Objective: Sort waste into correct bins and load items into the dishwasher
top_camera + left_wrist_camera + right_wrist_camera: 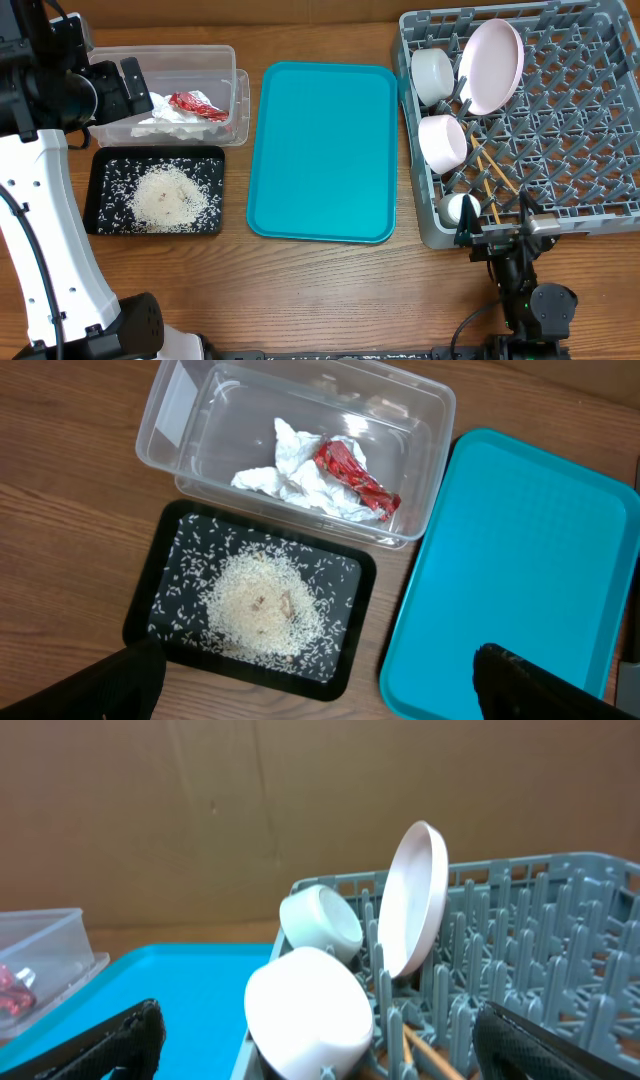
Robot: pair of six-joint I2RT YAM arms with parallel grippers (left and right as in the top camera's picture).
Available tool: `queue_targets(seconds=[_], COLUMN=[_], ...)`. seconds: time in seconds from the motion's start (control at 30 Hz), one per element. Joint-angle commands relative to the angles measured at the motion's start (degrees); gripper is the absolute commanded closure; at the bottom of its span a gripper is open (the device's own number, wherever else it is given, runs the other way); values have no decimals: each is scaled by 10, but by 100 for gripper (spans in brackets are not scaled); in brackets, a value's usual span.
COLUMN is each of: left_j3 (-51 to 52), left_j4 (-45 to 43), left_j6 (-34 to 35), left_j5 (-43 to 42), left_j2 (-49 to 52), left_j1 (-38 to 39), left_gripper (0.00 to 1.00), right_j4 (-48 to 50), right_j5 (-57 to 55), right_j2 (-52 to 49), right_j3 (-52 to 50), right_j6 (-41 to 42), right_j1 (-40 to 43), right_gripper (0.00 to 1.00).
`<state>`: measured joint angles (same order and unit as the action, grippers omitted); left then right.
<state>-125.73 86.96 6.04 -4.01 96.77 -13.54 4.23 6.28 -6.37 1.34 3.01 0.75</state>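
Hovering, both released: left end effector (318, 688) by clear rectangular plastic tub (250, 400), right end effector (320, 1048) at grey square plastic dish rack (580, 120).

**Bench and backdrop.** A wooden bench (330, 290) fills the overhead view. Its surface is mid-brown and matt, with darker grain streaks running left to right. In the left wrist view the same wood shows at the left and far sides, the grain fine and close. A plain brown panel (200, 810) stands upright along the far edge and meets the wood in a straight line. It spans the right wrist view from side to side, and faint vertical creases cross its face. Lighting is even and diffuse. Shadows on the wood are short and soft-edged, and the grain reads clearly both near and far.
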Motion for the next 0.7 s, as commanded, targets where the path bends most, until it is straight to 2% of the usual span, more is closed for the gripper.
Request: queue_targets(seconds=[0.0,0.27,0.67], left_j3=[0,0,0], left_j4=[-2,-2,-2], left_j6=[-1,0,0], left_j5=[1,2,1], left_j2=[3,3,3], left_j1=[0,0,0], left_gripper=[0,0,0], right_j4=[-3,-85,-82], right_j5=[9,13,13], right_j2=[31,63,62], right_j3=[-9,-9,-9], right_j6=[2,2,2], right_j1=[3,2,2], right_gripper=[0,0,0])
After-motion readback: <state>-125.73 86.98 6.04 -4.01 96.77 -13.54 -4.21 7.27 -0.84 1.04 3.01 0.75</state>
